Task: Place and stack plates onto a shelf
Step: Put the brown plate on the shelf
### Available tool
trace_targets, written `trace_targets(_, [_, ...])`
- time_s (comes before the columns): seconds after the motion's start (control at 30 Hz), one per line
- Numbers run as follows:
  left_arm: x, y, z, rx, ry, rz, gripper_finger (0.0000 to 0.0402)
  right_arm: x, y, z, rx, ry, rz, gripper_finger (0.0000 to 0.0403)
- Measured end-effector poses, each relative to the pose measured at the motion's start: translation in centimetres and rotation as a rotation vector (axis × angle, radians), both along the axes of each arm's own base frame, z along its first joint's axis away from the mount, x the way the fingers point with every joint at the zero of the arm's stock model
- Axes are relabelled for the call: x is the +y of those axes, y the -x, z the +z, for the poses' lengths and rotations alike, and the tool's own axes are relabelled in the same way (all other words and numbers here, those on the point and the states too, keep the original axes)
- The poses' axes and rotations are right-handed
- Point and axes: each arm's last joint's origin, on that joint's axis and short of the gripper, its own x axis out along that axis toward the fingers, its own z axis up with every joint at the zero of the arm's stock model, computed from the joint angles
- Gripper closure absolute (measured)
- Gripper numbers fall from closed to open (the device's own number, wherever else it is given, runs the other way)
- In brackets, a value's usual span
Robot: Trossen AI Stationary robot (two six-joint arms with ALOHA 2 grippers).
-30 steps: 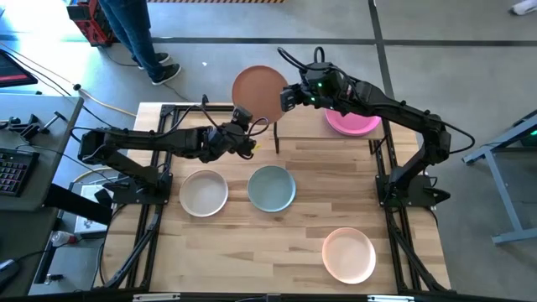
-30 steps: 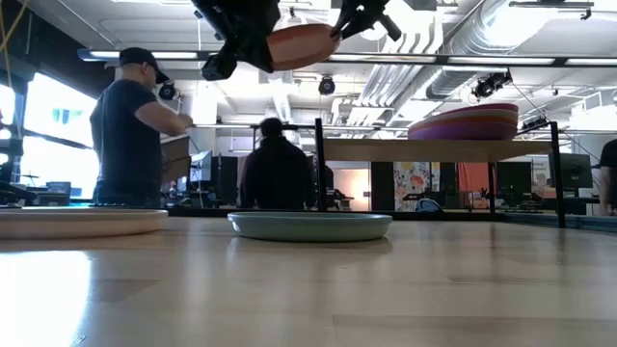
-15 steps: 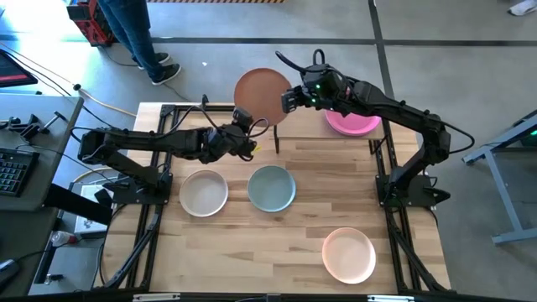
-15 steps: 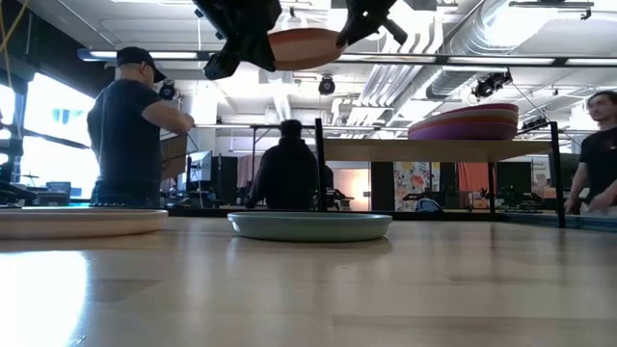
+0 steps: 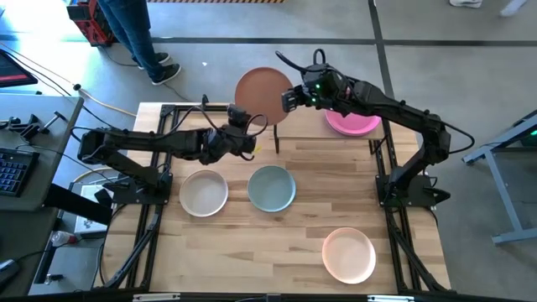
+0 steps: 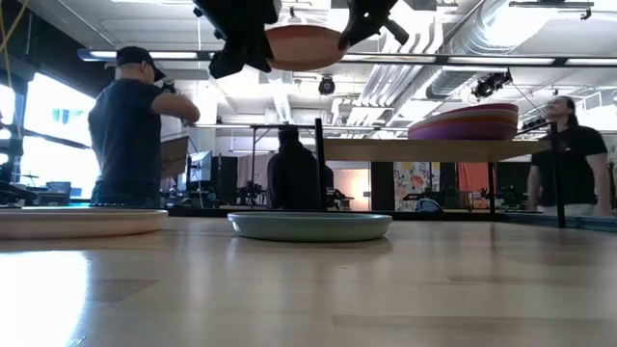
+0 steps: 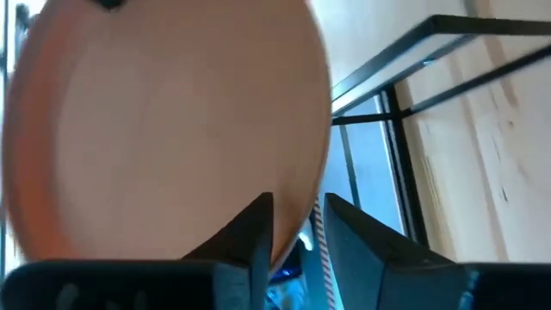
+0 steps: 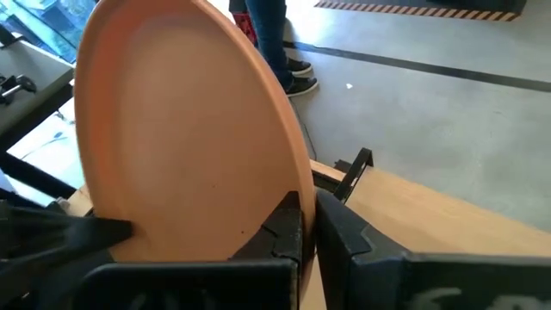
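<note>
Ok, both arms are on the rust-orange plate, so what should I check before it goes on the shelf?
1. Right tool shut on the rust-orange plate rim: ok.
2. Left tool on the opposite edge: its fingers straddle the rim, but they are opening, not pinching it.
3. Plate above shelf height: ok, it hangs well over the board in the low view.
4. Stack on the shelf, pink plate on top, sits level: no, its right side is higher.
5. Free shelf space beside the stack: yes, on its left.
6. Grey-teal plate and cream plate lie clear below: ok.
</note>
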Motion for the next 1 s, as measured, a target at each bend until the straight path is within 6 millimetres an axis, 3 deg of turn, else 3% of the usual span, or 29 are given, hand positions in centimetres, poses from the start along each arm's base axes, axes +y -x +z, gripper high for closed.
trace_targets(0.17, [-0.9,0.2,0.3,-0.14,0.06,0.054,0.0294,-1.3,0.8,0.2,0.003,0.008,-0.045,0.0402])
trace_targets(0.53, [-1.1,1.6,2.0,-0.464,0.166,0.199,0.0294,-4.5,5.4,0.9,0.099,-0.006,-0.146,0.0402])
trace_targets(0.73, [-0.9,2.3,2.7,-0.57,0.192,0.245,0.0294,-6.5,7.6,0.0,0.189,-0.086,-0.15,0.0402])
trace_targets(1.0, [0.2,2.5,2.7,-0.589,0.186,0.294,0.0294,-7.8,8.6,-2.3,0.274,-0.183,-0.107,0.0402])
